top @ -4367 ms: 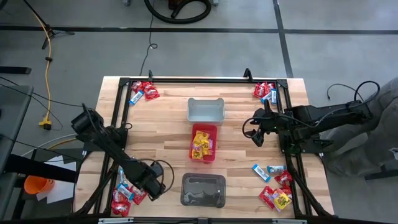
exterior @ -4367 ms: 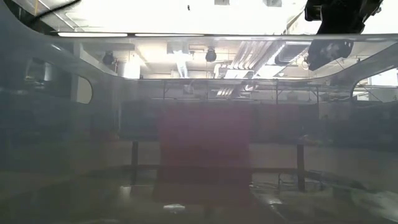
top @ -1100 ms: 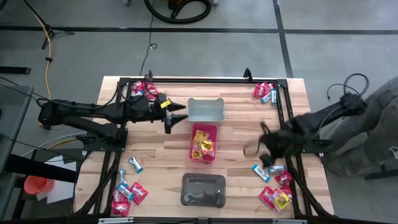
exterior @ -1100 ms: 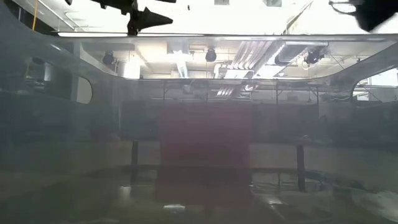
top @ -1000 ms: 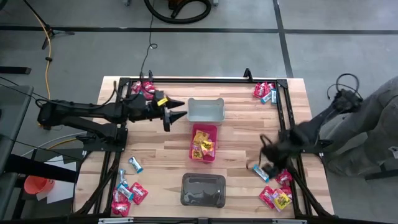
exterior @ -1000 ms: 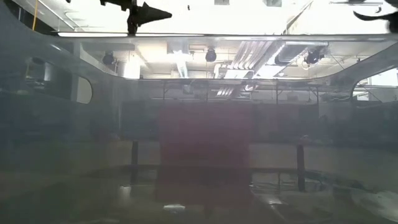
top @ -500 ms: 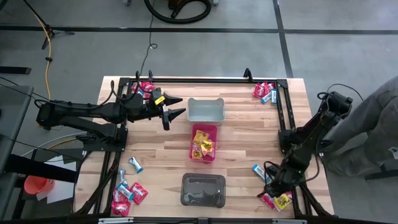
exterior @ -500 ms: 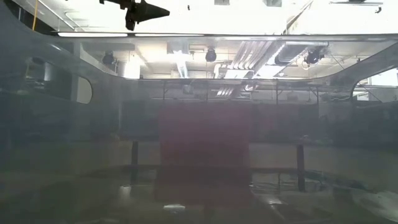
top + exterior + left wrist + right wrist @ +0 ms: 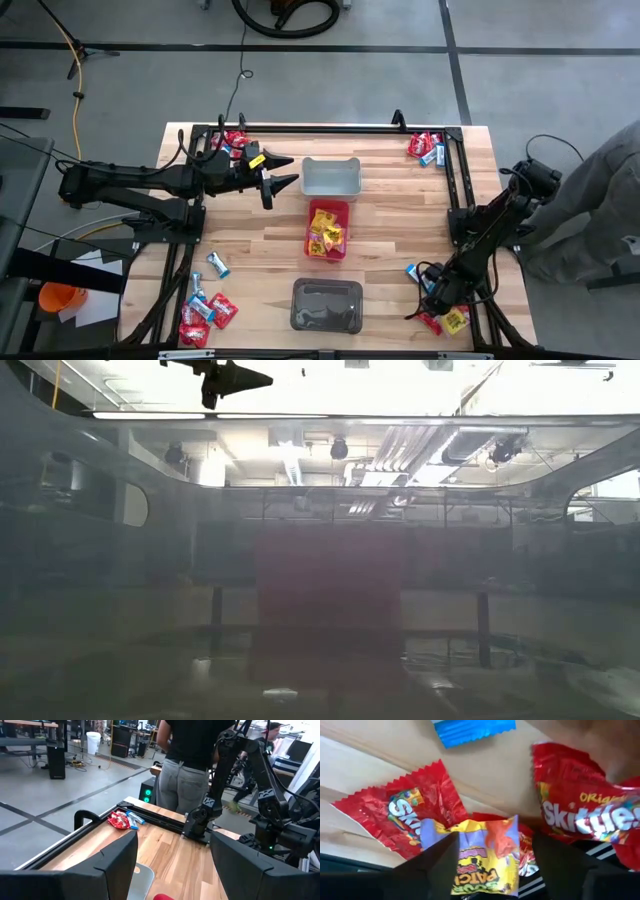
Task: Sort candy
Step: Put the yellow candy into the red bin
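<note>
Down at the near-right corner, right gripper (image 9: 432,303) sits on the candy (image 9: 447,318) pile, jaws straddling a yellow packet (image 9: 482,855), not visibly clamped. Further back, left gripper (image 9: 281,173), jaws apart, empty, hovers left of the grey bin (image 9: 330,177).

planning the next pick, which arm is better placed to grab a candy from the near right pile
Right. Its gripper is down on that pile, fingers either side of a yellow packet. The left gripper hangs raised and open by the grey bin, far across the table.
</note>
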